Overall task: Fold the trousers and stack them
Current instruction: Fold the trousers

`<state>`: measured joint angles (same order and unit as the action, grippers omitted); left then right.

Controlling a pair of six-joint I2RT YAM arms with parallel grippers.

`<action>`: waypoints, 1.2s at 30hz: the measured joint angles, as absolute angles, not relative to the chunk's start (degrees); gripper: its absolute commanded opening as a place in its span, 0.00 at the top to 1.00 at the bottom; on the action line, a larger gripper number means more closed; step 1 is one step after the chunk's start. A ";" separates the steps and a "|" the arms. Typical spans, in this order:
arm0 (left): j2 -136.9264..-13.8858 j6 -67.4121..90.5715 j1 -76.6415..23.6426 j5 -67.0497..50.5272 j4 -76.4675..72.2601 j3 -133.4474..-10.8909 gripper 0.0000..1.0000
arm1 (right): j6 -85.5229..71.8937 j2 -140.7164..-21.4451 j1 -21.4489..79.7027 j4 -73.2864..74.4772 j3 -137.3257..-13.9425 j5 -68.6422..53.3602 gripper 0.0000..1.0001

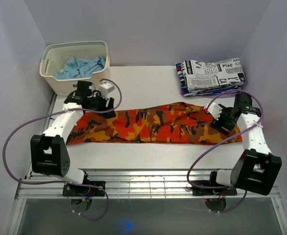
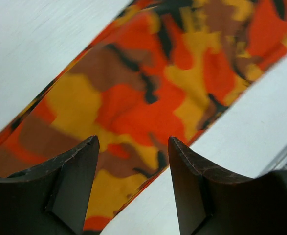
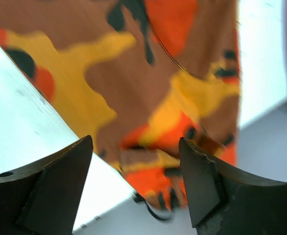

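Now, nearest you along the near edge of the table (image 1: 148,156) runs a bare white strip. Just past it the trousers (image 1: 153,125) lie flat in one long band, left to right across the middle, reaching almost from one side edge to the other. The left claw (image 1: 98,104) hangs over their left end and the right claw (image 1: 221,120) over their right end.

From above you cannot judge the jaws well, so go by the wrist views. In the left wrist view the fingers (image 2: 75,181) stand spread, with camouflage cloth below the gap and white table on either side of the band. In the right wrist view the fingers (image 3: 202,181) are spread too, above the cloth's end where it meets a table edge, a spot the top view hides behind the arm. You cannot tell whether either claw's tips touch the cloth.

Farther back, only the top view shows a basket (image 1: 75,85) at the far left corner with blue cloth (image 1: 79,67) in it. It also shows a folded newspaper-print garment (image 1: 211,73) at the far right corner, just behind the trousers' right end.
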<state>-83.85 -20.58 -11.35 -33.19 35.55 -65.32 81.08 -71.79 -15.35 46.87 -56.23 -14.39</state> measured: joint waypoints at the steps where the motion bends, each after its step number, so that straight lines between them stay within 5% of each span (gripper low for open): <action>1: -84.86 -19.05 -7.84 -32.42 35.79 -65.32 0.31 | 78.52 -73.19 -13.13 46.63 -56.23 -14.28 0.27; 13: -87.90 -17.45 27.40 -21.06 45.50 -68.55 0.35 | 57.32 -93.01 -2.57 39.29 -53.89 -6.61 0.38; 36: -110.48 -19.70 29.82 -21.12 38.33 -77.65 0.43 | 52.84 -95.04 0.40 39.16 -54.52 -0.34 0.40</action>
